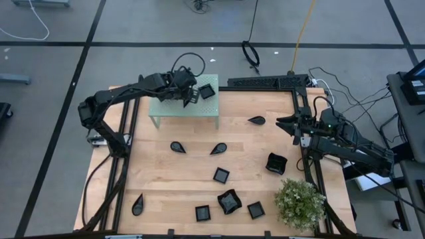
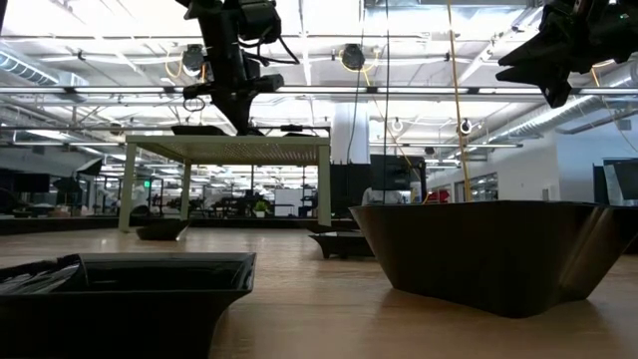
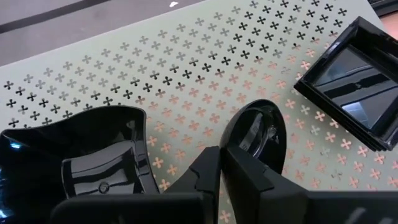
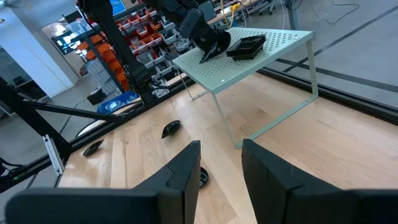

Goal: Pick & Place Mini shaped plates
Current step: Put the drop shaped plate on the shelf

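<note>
My left gripper point(image 1: 188, 95) is over the green perforated platform point(image 1: 174, 109) at the table's far side. Its fingers are shut at the rim of a glossy black teardrop plate point(image 3: 260, 129) on the platform. A wavy-rimmed plate point(image 3: 93, 158) and a square plate point(image 3: 351, 78) lie flat on the platform to either side. My right gripper point(image 1: 285, 123) hangs open above the table's right side, touching nothing. More black plates lie flat on the wood: teardrops point(image 1: 257, 120) point(image 1: 177, 147) point(image 1: 218, 149), squares point(image 1: 221, 175) point(image 1: 202, 213), and wavy-rimmed ones point(image 1: 275, 162) point(image 1: 229, 201). My left gripper pinches the teardrop plate by its rim point(image 3: 231, 134) between the two fingers, coming down at a slant from above. The plate is tilted on edge, not flat on its underside. The fingers point(image 3: 249, 174) themselves cover the exact place of contact.
A potted green plant point(image 1: 300, 202) stands at the near right corner. A teardrop plate point(image 1: 137, 204) lies near the left edge. A black frame point(image 1: 265, 83) runs along the far right edge. Bare wood lies between the platform's legs and the plates in the middle.
</note>
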You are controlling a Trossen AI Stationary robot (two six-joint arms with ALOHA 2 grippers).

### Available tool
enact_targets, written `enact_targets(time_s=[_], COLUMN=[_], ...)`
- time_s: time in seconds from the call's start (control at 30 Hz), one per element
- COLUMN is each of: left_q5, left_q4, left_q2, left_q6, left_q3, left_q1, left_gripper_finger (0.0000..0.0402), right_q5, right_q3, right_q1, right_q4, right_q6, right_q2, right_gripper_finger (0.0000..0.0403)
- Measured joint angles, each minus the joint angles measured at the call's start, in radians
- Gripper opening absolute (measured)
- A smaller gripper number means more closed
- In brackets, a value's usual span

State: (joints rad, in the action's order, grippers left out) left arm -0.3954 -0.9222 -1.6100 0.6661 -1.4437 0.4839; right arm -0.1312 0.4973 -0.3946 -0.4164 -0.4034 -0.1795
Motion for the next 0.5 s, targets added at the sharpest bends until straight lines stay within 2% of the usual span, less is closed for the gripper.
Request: enact_targets(time_s=[0.2, 0.5], left_q5=[-0.002, 0.002], left_q4=[-0.003, 0.034], left_q2=[0.000, 0.000], left_q6=[0.000, -0.002], left_q3=[0.000, 0.000], left_q1=[0.000, -0.001], left_gripper_finger=[0.0039, 0.0121], right_q5=[0.000, 0.000], right_q3=[0.000, 0.000], right_q1=[0.000, 0.000], right_q4=[0.000, 0.000], right_q6=[0.000, 0.000], right_q2=[0.000, 0.000], right_gripper_finger=[0.0105, 0.0105])
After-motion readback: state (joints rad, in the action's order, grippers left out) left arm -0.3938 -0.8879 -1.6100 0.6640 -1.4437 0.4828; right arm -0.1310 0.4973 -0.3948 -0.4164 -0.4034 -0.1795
